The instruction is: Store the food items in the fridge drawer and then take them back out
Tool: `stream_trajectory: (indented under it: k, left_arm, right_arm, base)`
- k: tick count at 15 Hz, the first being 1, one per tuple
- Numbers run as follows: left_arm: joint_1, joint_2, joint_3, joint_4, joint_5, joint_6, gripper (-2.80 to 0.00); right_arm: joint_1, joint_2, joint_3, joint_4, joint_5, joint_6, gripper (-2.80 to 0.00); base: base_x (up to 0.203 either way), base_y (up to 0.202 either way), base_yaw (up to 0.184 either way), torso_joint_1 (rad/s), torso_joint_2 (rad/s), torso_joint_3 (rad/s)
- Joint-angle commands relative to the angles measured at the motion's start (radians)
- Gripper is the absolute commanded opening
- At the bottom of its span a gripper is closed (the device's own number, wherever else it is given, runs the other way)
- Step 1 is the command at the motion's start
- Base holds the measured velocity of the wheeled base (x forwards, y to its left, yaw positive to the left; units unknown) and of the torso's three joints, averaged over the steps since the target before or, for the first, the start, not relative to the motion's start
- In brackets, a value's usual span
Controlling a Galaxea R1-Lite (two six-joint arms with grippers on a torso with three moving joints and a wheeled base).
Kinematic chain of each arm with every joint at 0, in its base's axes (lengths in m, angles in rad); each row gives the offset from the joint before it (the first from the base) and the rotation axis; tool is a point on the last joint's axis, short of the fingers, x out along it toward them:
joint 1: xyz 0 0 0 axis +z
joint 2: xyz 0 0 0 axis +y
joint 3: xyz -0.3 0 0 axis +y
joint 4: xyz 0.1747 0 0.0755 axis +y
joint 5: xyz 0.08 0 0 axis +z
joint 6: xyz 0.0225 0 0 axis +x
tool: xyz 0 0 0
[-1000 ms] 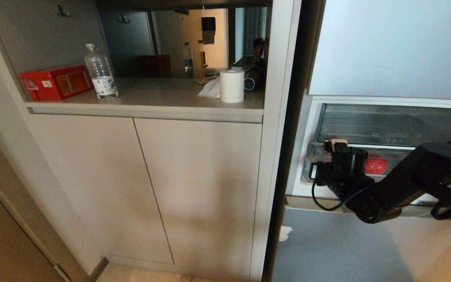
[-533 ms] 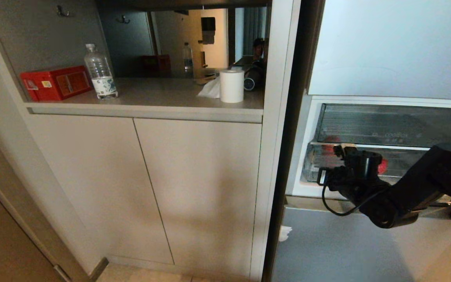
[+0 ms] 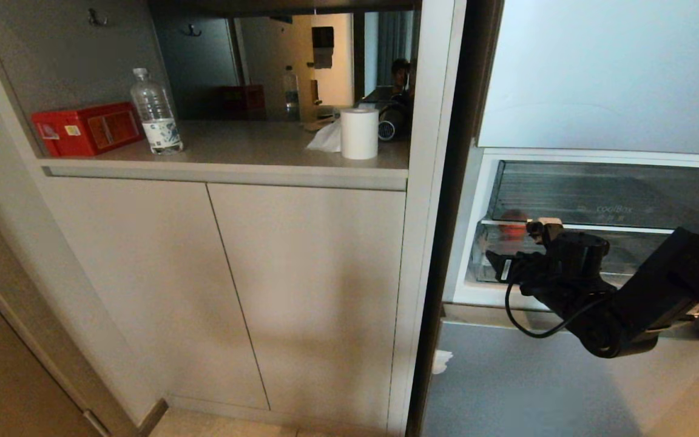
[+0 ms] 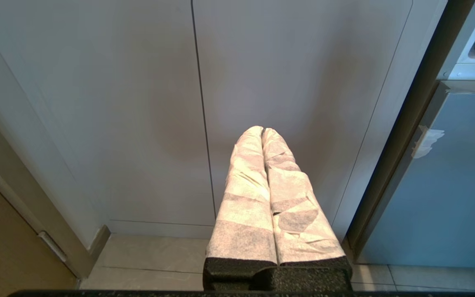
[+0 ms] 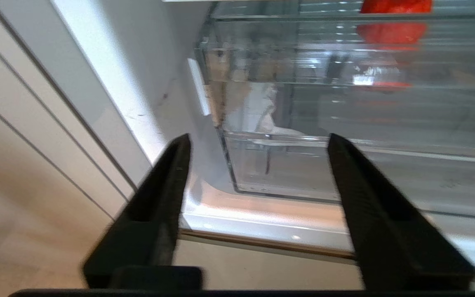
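Observation:
A red fruit (image 3: 513, 224) shows through the clear wall of the fridge drawer (image 3: 634, 255), near its left end. My right gripper (image 3: 540, 226) hovers just in front of the drawer's front wall. In the right wrist view this right gripper (image 5: 258, 142) is open with nothing between its black fingers (image 5: 167, 177). It points at the drawer's (image 5: 303, 165) lower left corner, and the fruit (image 5: 390, 31) sits further in behind the clear plastic. My left gripper (image 4: 261, 131) is shut and empty, with white-wrapped fingers, parked facing the cabinet doors.
Above the drawer is a clear compartment with a white front strip (image 3: 604, 197), and below it a silver-blue fridge panel (image 3: 537, 382). On the left, a cabinet shelf (image 3: 252, 155) carries a red box (image 3: 85, 128), a water bottle (image 3: 156, 112) and a paper roll (image 3: 360, 133).
My right gripper has gone from shut to open. The arm has shifted right and slightly down in front of the drawer, and its wrist now covers a red patch that showed to its right.

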Motion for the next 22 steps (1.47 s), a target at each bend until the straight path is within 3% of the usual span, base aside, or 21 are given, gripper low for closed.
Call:
stream_trajectory:
  k: [1,7,13,22]
  left_arm:
    - [0.000,0.000,0.002,0.000,0.000,0.000,-2.80]
    - [0.000,0.000,0.002,0.000,0.000,0.000,-2.80]
    - [0.000,0.000,0.002,0.000,0.000,-0.001,-2.80]
    - [0.000,0.000,0.002,0.000,0.000,0.000,-2.80]
  right_arm:
    - [0.001,0.020,-0.010,-0.006,-0.001,-0.001,0.00]
    - [0.001,0.043,-0.046,-0.006,-0.015,-0.003,0.00]
    - [0.008,0.088,-0.114,0.000,-0.097,-0.005,0.00]
    - [0.042,0.133,-0.216,0.042,-0.136,-0.004,0.00]
  base:
    - [0.000,0.000,0.000,0.000,0.00,0.000]
    - [0.000,0.000,0.000,0.000,0.00,0.000]
    - [0.000,0.000,0.000,0.000,0.00,0.000]
    - [0.000,0.000,0.000,0.000,0.00,0.000]
